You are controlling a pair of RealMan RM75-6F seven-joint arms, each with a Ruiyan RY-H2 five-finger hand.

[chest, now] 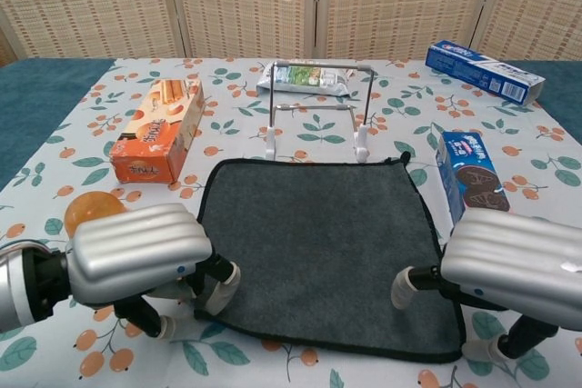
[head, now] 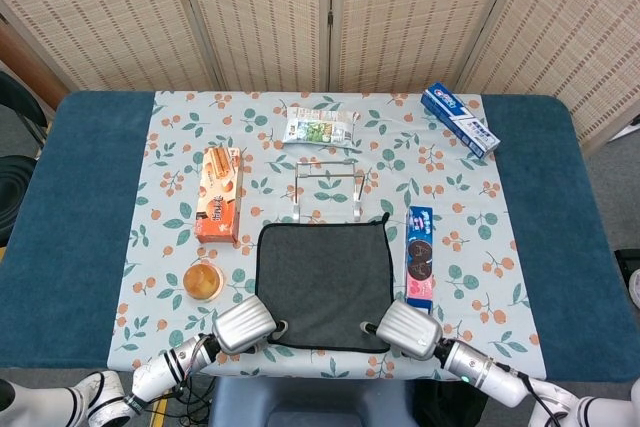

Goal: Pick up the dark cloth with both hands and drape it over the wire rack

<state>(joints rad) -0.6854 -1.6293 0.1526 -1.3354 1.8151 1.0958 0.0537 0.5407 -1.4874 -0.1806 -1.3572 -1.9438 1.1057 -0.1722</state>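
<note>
Cloth (chest: 320, 247) before wire rack (chest: 316, 111); hands at near corners.

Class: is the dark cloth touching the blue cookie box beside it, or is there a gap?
Apart. In the head view, a strip of patterned tablecloth separates the dark cloth from the blue cookie box.

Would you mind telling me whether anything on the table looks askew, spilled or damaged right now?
Nothing stands out. The dark cloth lies flat, the wire rack stands upright behind it, and the boxes and packets around them look intact. The left hand and right hand sit at the cloth's near corners.
</note>
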